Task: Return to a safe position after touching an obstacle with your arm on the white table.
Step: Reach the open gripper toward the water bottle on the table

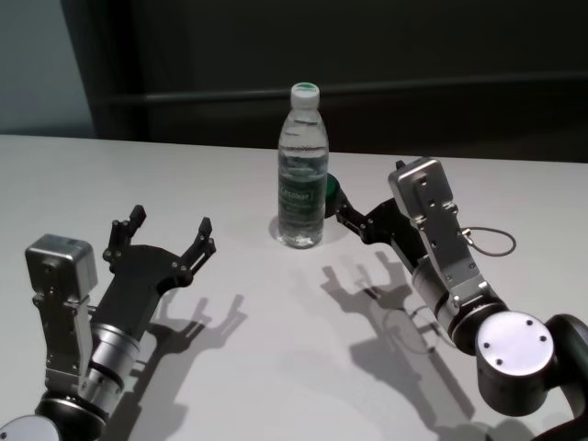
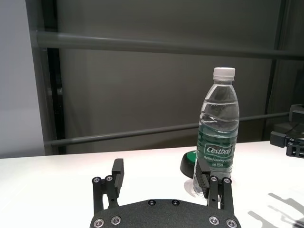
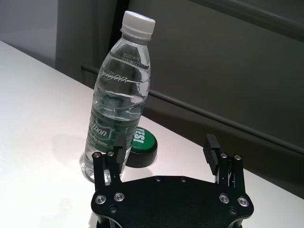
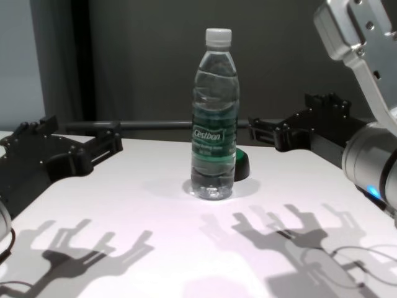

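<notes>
A tall clear water bottle (image 1: 302, 165) is standing upright just above the centre of the head frame, on the white counter (image 1: 276, 367). Its white screw cap (image 1: 305, 91) is sitting closed on top, and clear water is filling it almost to the neck; a green "Cestbon" label (image 4: 214, 138) is wrapping its lower half. A small dark dome with a green top (image 4: 240, 162) is sitting just behind the bottle's base, to the right of it in the chest frame; whether the two are touching cannot be told.

The left tool (image 1: 163, 237) is hanging in the lower left of the head frame, well apart from the bottle. Its two black fingers are standing spread wide, gripping nothing and touching nothing. In the left wrist frame one fingertip (image 2: 204, 175) is overlapping the bottle's base only by line of sight.

The right tool (image 1: 347, 212) is reaching in from the right of the head frame, its tip lying just beside the bottle's lower right and over the dome. Its fingers (image 3: 212, 148) are also standing wide apart and holding nothing. Whether the finger nearest the bottle is in contact with it cannot be told; in the chest frame a small gap is showing between them.
</notes>
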